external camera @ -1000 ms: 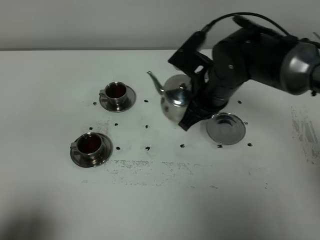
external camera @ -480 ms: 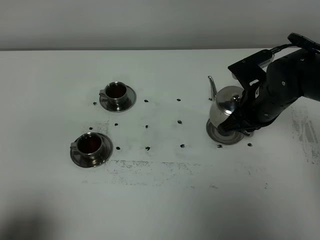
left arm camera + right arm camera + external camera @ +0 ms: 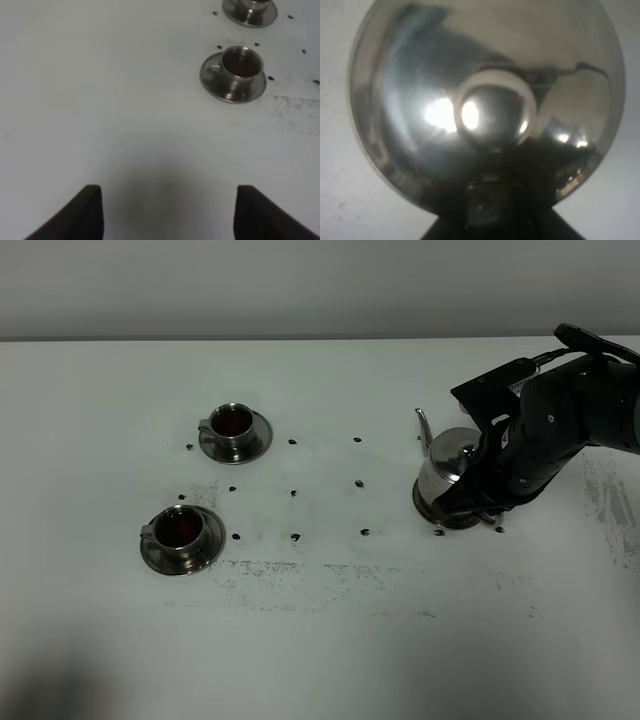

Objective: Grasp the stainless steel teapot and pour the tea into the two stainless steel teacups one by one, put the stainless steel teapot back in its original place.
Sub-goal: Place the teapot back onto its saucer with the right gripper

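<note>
The stainless steel teapot (image 3: 448, 462) stands upright at the right, spout toward the cups, on the round steel disc (image 3: 428, 511), which shows only as a dark rim under it. My right gripper (image 3: 482, 486) is shut on the teapot's handle. In the right wrist view the domed lid (image 3: 420, 75) with its knob (image 3: 492, 112) fills the picture. The two teacups, far (image 3: 233, 423) and near (image 3: 182, 528), sit on saucers at the left, both holding dark tea. My left gripper (image 3: 167, 210) is open and empty over bare table, with the near cup (image 3: 242, 64) ahead of it.
Small dark dots (image 3: 295, 493) mark a grid on the white table (image 3: 330, 640). A dark smudged line (image 3: 300, 570) runs in front of the cups. The right arm's bulk (image 3: 570, 410) hangs over the table's right side.
My right arm has carried the teapot from mid-table rightward and lowered it onto the disc. The cups have not moved.
</note>
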You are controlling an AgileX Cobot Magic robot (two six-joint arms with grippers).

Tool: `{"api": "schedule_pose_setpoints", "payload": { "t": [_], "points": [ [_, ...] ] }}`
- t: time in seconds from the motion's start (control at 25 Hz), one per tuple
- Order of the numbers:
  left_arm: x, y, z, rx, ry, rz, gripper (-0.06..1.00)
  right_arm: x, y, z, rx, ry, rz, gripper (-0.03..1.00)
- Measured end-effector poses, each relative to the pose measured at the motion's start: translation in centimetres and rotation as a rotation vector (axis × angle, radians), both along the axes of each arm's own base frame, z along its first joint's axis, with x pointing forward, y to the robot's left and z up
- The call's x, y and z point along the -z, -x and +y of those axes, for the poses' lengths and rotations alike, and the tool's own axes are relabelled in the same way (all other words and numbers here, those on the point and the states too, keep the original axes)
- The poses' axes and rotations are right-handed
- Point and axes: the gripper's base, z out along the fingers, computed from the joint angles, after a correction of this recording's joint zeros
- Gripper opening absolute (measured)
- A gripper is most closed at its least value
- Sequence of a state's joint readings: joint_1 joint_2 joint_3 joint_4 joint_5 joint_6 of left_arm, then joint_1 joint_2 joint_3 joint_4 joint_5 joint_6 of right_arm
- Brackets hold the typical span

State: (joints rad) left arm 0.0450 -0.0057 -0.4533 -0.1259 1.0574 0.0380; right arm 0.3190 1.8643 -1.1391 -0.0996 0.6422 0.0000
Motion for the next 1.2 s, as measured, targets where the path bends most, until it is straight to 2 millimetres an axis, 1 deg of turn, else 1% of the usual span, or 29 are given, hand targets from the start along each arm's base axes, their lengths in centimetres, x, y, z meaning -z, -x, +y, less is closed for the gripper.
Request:
{"api": "schedule_pose_setpoints", "payload": {
  "t": [0.24, 0.44, 0.88, 0.96, 1.12, 1.2],
  "points": [
    [0.00, 0.00, 0.00, 0.000, 0.000, 0.000, 0.54, 0.04, -0.01, -0.02, 0.001, 0.000, 0.001, 0.18],
    [0.00, 0.00, 0.00, 0.000, 0.000, 0.000, 0.54, 0.57, -0.13, 0.02, 0.000, 0.002, 0.008, 0.18],
    [0.00, 0.00, 0.00, 0.000, 0.000, 0.000, 0.54, 0.58, -0.10, 0.00, 0.001, 0.005, 0.016, 0.19],
    [0.00, 0.00, 0.00, 0.000, 0.000, 0.000, 0.54, 0.69, 0.02, -0.05, 0.002, 0.012, 0.032, 0.25],
    [0.00, 0.00, 0.00, 0.000, 0.000, 0.000, 0.54, 0.65, 0.07, -0.08, 0.001, 0.015, 0.036, 0.43],
    [0.00, 0.00, 0.00, 0.000, 0.000, 0.000, 0.54, 0.14, 0.11, -0.11, -0.005, 0.014, 0.021, 0.50]
  ]
}}
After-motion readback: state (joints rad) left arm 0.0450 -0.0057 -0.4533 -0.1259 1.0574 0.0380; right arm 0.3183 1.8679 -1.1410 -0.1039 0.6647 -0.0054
